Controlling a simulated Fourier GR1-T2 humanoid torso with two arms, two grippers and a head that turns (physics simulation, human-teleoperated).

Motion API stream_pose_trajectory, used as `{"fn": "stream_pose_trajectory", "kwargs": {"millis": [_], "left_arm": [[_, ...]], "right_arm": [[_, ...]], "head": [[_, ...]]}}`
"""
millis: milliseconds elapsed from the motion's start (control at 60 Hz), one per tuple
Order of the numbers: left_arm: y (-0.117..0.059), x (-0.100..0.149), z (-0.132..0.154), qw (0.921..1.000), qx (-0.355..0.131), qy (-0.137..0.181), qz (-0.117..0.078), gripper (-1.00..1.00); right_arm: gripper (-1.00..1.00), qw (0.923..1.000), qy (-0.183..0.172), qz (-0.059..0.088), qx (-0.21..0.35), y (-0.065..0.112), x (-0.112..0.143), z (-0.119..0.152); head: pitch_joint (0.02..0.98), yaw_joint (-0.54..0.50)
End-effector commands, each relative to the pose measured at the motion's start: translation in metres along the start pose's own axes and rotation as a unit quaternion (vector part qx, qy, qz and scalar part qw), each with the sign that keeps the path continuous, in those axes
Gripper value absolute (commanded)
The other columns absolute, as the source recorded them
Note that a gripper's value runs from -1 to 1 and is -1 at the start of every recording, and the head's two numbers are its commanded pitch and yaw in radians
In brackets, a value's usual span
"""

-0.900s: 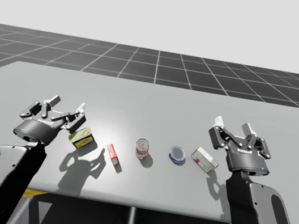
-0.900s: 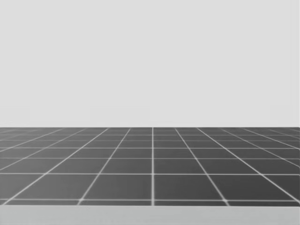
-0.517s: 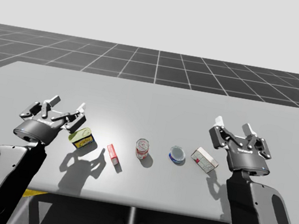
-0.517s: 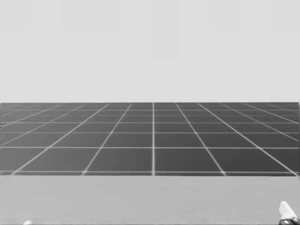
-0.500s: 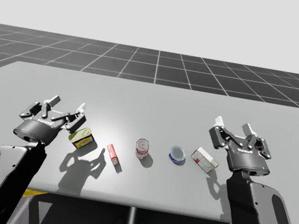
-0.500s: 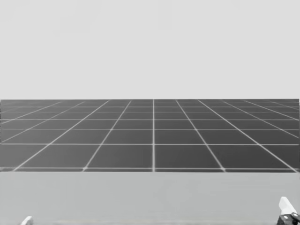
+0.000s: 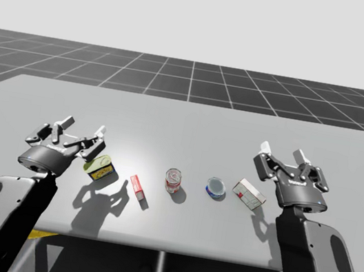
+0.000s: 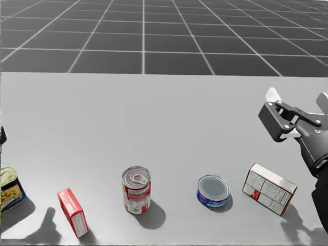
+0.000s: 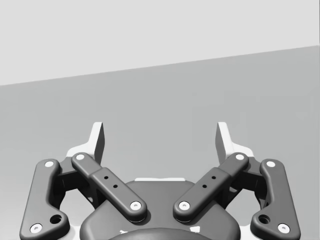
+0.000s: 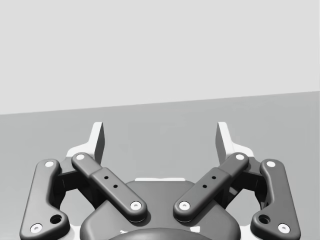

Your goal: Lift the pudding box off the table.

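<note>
Both claws up and waiting; my right gripper (image 7: 282, 154) hangs over the table (image 7: 185, 119) with its fingers spread wide and nothing between them; my left gripper (image 7: 83, 126) is just as wide apart and just as empty, over by the squat yellow tin (image 7: 99, 168); the pudding box (image 7: 249, 194), the pale one with red edges, stands on its long narrow edge on the table at the right end of the row, just beside the low blue tin (image 7: 215, 187) without touching it, and near my right gripper on its inner side; so I'd call this the right arm's job, with the reach not yet begun; to do it well, bring the hand over the box and turn the wrist to match its skew, so the fingers straddle the narrow width; come straight down, keep the inner finger off the blue tin, close on both long sides, then lift level; the red can (image 7: 172, 180) and small red box (image 7: 136, 186) sit well apart from it
</note>
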Motion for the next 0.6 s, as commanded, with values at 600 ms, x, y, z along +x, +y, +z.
{"fn": "stream_pose_trajectory", "kwargs": {"millis": [600], "left_arm": [[-0.0063, -0.0015, -0.0019, 0.9998, -0.018, -0.003, -0.005, -1.00]], "right_arm": [[-1.00, 0.9998, 0.008, 0.000, 0.018, 0.0018, 0.0001, 0.0007]], "head": [[0.846, -0.43]]}}
